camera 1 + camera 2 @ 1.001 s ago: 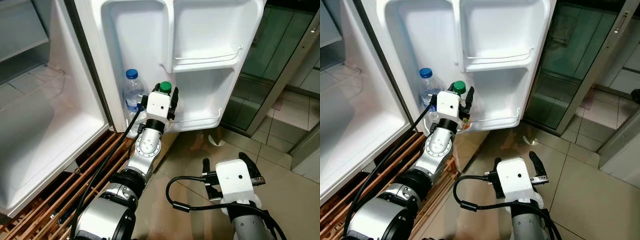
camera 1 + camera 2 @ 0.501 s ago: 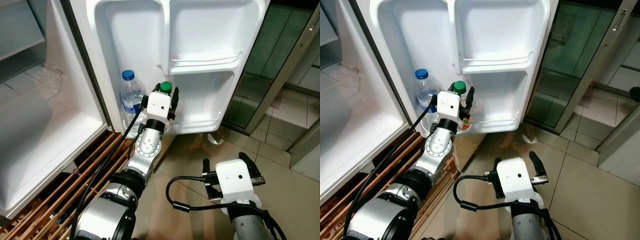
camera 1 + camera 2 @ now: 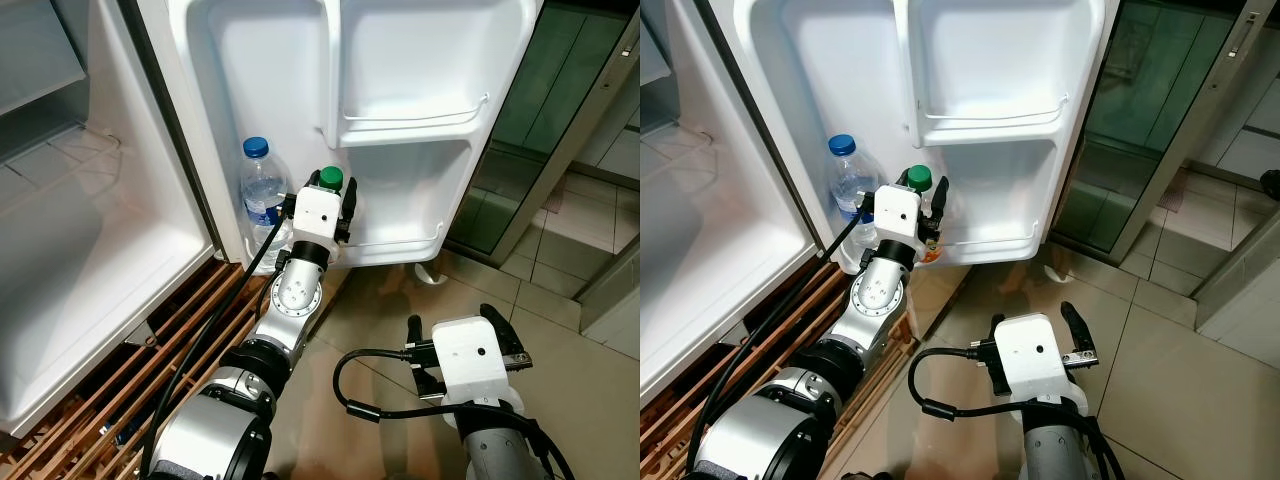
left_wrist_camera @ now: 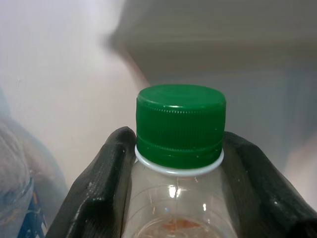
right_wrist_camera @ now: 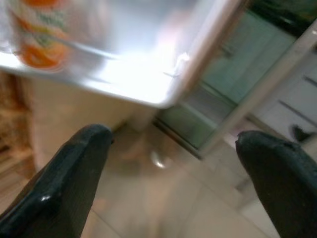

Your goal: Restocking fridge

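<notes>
Where the open fridge door [image 3: 400, 60] hangs before the robot, the left gripper [image 3: 322, 208] reaches into the door's bottom shelf [image 3: 400, 245] and clamps a clear bottle [image 4: 173, 208] by the neck, just under its green cap [image 4: 180, 124]. In the left wrist view the two black fingers [image 4: 101, 193] press against either side of the neck, right below the white ring under the cap. The bottle stands upright near the middle of the shelf, and an orange label shows low on it in the right eye view. Just beside it, nearer the hinge, stands a water bottle [image 3: 262, 195] with a blue cap, also upright on the same shelf. Above them the upper door shelf [image 3: 415, 118] runs across the right part of the door. The right gripper [image 3: 462, 330] hangs low over the tiled floor [image 3: 580, 370], well apart from the door, its fingers [image 5: 64, 178] spread wide with nothing between them. Left of the door the fridge's white interior [image 3: 90, 270] stands open above a wooden slatted base [image 3: 170, 340].
</notes>
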Motion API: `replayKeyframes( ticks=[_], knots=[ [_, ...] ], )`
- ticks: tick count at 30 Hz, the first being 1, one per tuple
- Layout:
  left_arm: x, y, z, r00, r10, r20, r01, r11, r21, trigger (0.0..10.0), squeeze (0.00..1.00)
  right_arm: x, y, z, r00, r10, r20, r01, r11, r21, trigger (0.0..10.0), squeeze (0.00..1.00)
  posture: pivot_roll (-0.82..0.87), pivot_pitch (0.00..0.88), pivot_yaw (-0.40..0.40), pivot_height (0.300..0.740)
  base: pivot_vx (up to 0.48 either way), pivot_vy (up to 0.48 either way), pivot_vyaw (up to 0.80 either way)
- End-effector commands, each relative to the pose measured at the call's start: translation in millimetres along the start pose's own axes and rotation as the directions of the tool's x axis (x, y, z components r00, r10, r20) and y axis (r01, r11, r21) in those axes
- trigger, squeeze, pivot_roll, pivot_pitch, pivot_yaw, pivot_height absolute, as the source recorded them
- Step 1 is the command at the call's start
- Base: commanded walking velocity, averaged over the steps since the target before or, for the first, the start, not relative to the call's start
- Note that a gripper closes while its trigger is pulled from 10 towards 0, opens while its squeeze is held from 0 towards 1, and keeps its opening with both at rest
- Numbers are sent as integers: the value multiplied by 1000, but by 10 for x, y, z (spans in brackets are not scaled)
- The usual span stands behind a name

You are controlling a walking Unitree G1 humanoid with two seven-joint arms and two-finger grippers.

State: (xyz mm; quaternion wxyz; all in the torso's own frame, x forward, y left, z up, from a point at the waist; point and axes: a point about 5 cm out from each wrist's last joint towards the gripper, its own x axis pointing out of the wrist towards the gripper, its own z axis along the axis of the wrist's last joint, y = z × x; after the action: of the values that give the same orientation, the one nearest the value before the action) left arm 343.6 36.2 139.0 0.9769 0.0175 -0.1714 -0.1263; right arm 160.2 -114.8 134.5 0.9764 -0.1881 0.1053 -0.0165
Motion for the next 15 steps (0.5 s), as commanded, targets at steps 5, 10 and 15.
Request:
replayKeyframes(
  ticks=[5,10,15],
  knots=[
    [85,-350,166,998,-49,46,53,995,-87,10000,0,-923,987,1069,791,453,410,-575,781,246,10000,0,-352,89,70,740,0,0,0],
    [85,-350,166,998,-49,46,53,995,-87,10000,0,-923,987,1069,791,453,410,-575,781,246,10000,0,-352,89,70,740,0,0,0],
    [85,-350,166,998,-49,46,53,995,-87,10000,0,-923,987,1069,791,453,410,-575,781,246,10000,0,-352,89,70,740,0,0,0]
  ],
)
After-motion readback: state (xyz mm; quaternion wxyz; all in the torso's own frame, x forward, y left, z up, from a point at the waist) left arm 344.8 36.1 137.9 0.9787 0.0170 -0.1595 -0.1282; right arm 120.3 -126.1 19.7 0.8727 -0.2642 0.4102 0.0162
